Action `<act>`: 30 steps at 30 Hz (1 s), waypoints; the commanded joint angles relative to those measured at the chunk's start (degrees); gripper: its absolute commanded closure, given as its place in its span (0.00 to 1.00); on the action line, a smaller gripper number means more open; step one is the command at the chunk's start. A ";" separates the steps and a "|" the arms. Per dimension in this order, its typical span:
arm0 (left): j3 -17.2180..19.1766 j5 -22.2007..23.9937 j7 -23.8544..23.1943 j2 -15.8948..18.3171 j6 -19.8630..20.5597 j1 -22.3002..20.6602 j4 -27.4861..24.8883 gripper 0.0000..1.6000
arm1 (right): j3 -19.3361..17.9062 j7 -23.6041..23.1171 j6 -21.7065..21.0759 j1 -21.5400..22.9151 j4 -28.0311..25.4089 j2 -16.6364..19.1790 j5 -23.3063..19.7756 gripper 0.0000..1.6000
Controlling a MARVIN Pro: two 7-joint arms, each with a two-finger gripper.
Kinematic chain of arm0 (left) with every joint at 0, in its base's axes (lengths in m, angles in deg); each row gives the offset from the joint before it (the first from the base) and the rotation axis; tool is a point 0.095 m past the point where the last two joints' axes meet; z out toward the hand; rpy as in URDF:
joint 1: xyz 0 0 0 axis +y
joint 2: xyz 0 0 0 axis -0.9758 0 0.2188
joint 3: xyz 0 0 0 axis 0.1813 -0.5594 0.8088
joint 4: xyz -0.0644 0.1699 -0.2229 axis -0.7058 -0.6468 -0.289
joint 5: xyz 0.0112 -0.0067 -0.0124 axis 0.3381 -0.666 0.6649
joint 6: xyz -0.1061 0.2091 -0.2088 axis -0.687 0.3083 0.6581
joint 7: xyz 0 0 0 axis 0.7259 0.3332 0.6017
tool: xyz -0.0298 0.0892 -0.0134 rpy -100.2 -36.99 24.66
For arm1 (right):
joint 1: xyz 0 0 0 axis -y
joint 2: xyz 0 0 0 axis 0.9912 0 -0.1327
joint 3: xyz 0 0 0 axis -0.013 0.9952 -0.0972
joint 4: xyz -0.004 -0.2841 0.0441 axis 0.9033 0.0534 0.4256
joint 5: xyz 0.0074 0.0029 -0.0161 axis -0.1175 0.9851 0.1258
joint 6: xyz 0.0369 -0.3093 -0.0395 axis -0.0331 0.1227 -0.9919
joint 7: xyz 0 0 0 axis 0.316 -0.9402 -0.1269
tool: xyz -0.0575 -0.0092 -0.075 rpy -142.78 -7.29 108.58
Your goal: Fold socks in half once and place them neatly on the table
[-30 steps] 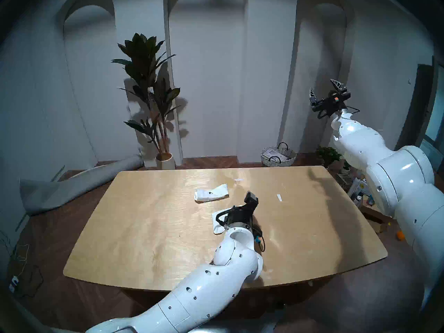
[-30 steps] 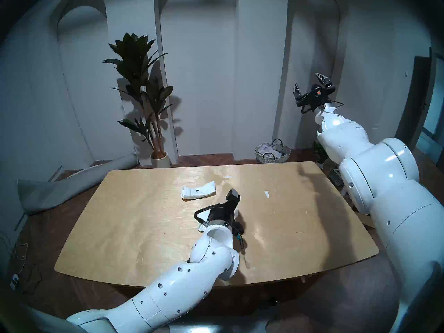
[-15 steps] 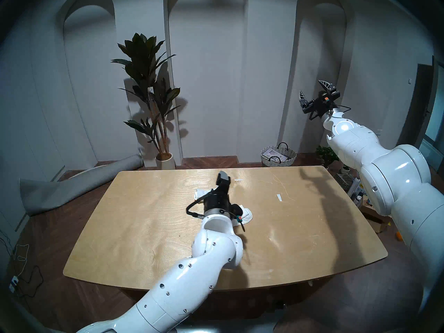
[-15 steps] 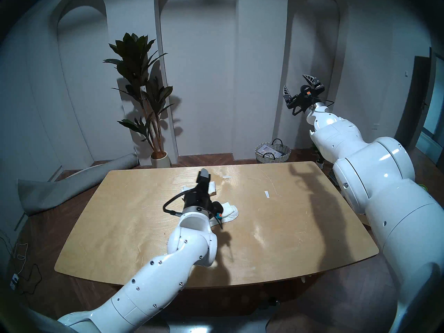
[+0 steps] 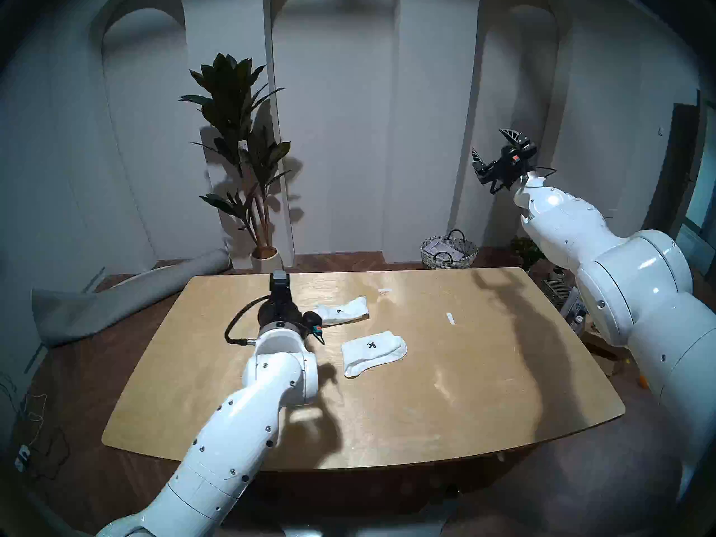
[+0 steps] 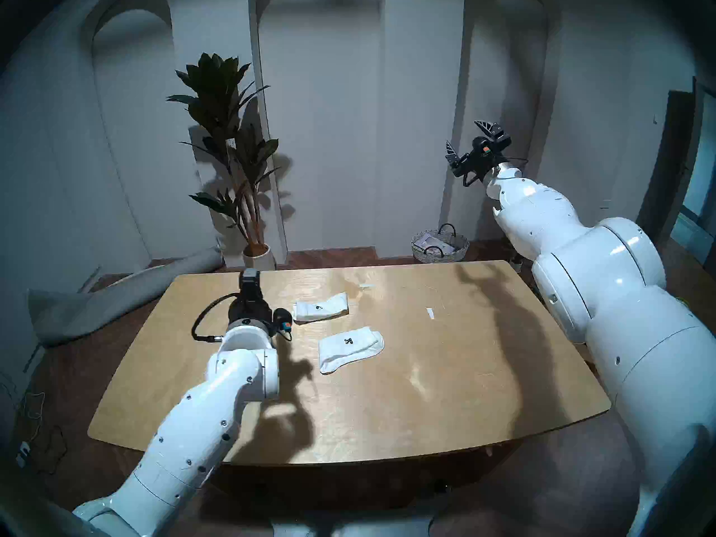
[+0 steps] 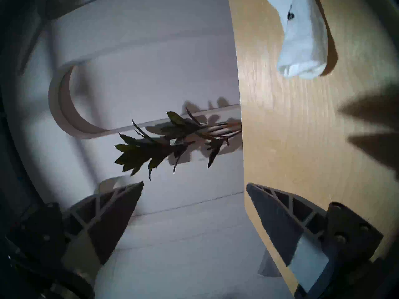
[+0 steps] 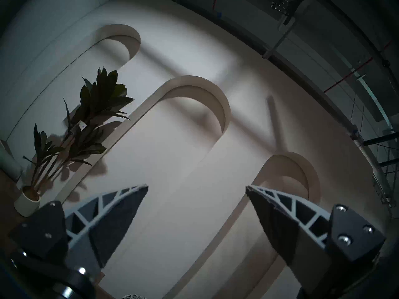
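Two white socks lie folded on the plywood table, each with its black logo up. The far sock is near the table's middle back. The near sock lies in front of it. My left gripper hovers over the far left part of the table, left of the far sock, open and empty. The left wrist view shows one folded sock at its top right. My right gripper is open and empty, raised high at the right, facing the wall.
Two small white paper strips lie on the table. Behind the table stand a potted plant and a woven basket. A rolled grey mat lies on the floor at the left. Clutter sits on the floor at the right.
My left arm has swung left and back, off the near sock, which now lies uncovered and folded. My right arm, held high, has drifted a little to the left.
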 commanded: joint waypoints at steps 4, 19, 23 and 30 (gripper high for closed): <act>5.35 8.62 5.03 1.52 -3.71 1.44 -2.47 0.00 | 0.48 -0.23 0.51 1.48 -1.07 -0.67 0.76 0.00; 20.17 23.97 4.50 -2.26 -0.28 -0.51 -4.85 0.00 | 2.50 -2.23 0.51 -1.35 -0.24 -1.97 3.05 0.00; 24.10 27.56 3.91 -2.83 0.91 -0.81 -4.86 0.00 | 2.79 -2.57 0.36 -1.59 -0.11 -2.19 3.40 0.00; 30.55 34.19 2.31 -4.51 2.98 -1.10 -4.32 0.00 | 3.00 -2.99 0.03 -2.10 0.30 -2.40 3.85 0.00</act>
